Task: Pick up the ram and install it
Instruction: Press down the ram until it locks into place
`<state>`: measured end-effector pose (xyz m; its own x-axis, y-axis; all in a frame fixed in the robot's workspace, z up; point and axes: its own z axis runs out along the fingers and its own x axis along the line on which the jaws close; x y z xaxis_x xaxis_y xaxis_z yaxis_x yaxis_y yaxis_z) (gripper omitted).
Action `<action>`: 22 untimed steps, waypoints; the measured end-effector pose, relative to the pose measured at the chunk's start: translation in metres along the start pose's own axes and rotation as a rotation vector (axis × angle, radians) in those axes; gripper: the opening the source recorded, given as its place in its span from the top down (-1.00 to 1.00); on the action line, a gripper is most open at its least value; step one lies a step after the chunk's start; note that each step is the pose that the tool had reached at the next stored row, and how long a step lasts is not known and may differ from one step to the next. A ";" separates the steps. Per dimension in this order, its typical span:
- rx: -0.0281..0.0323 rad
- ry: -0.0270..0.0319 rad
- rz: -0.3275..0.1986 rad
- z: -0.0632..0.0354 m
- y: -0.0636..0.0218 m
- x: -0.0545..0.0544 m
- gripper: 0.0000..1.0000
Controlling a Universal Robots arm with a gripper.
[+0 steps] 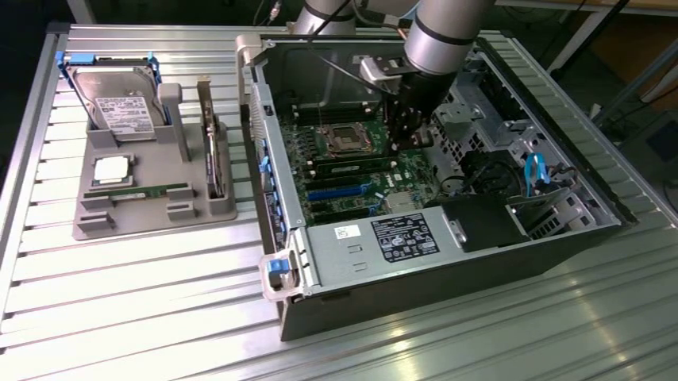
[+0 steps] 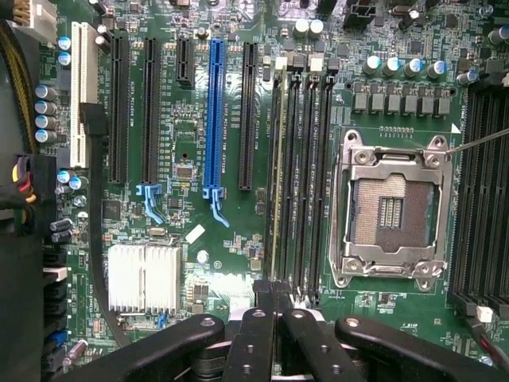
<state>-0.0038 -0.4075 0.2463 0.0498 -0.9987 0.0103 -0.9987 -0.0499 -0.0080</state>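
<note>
**Item 1, pincer**. I am seeing it inside the open computer case, right of centre in the upper half of the exterior frame. It is hanging from the arm low over the main board. Its fingers are pressing together, fully closed, and I am finding nothing clamped between them.

**Item 2, ram stick**. It is standing on edge in a memory slot, just below the empty processor socket in the exterior frame. I am judging this to be the stick being worked on, already in its slot. Its long axis is running toward the exterior view's left, away from the pincer, which is sitting at the stick's right-hand end.

**Item 3, second green stick**. It is lying in the grey tray at the exterior view's left, well apart from the pincer. The processor chip and the hard drive are lying above it in the frame.

**Item 4, views compared.** The wrist view is giving me alignment. The closed pincer is lining up with the near end of the ram stick, which is filling the memory slot on the side of the blue slot. I cannot tell whether the tips are touching it. The exterior view is giving me the tray and the arm's approach.
</note>
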 end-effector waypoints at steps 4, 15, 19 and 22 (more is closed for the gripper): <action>0.0000 0.0000 0.000 0.0045 0.0000 0.000 0.79; -0.0001 0.0001 0.000 0.0115 0.0001 0.000 0.79; -0.0002 0.0004 0.000 0.0147 0.0002 0.000 0.79; 0.0000 0.0001 0.000 0.0149 0.0001 0.000 0.79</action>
<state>-0.0038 -0.4075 0.2314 0.0497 -0.9987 0.0104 -0.9987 -0.0498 -0.0079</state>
